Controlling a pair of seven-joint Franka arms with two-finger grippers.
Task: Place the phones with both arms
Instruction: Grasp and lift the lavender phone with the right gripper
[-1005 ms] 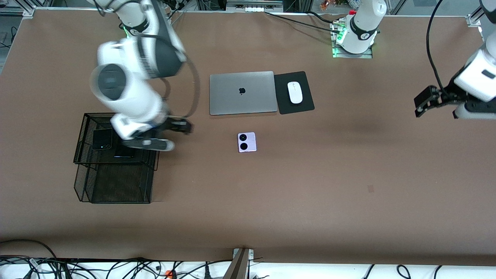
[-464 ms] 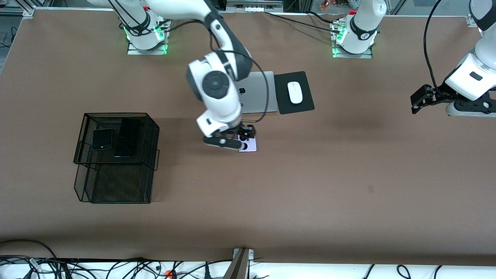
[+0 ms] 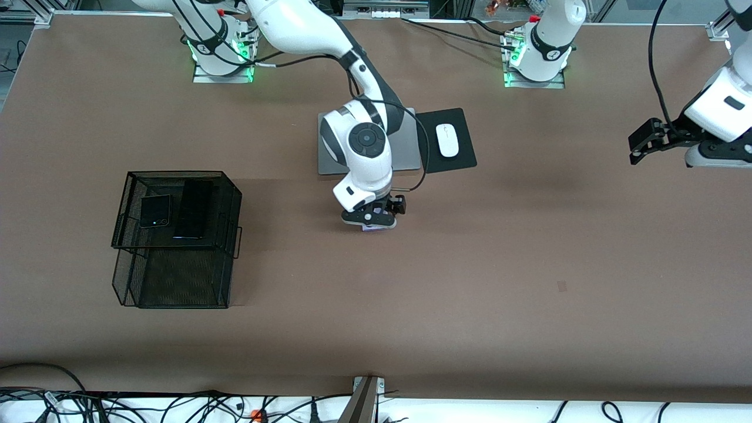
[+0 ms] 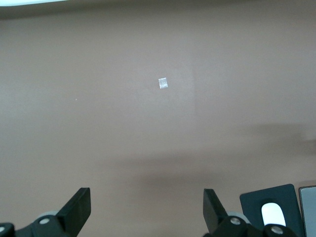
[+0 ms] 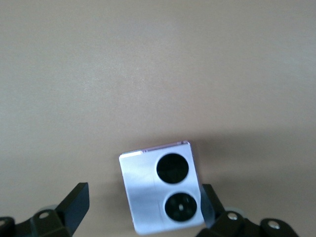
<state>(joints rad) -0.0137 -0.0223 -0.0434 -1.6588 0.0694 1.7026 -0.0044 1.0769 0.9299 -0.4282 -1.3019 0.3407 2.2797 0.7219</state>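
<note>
Currently, toward the right arm's end of the table from the laptop [image 3: 329, 158], the wire basket [image 3: 176, 276] holds the small square black phone [image 3: 155, 211] and the long slim black slab [image 3: 194, 208] side by side on its upper shelf. Next, the right gripper [image 3: 376, 218] hangs low just nearer the camera than the laptop, hiding nearly all of the lavender-white phone [image 3: 373, 229] from above. Its wrist view alone shows that phone [image 5: 161, 192] flat on the table between the spread fingers [image 5: 74, 205], untouched. A second ago this gripper was at the basket; it has since crossed to the phone. Beside the laptop lies the mouse [image 3: 447, 140] on its black pad [image 3: 461, 158]. Toward the left arm's end, the left gripper [image 3: 643, 142] waits in the air, fingers [image 4: 76, 210] apart, over bare table.
</note>
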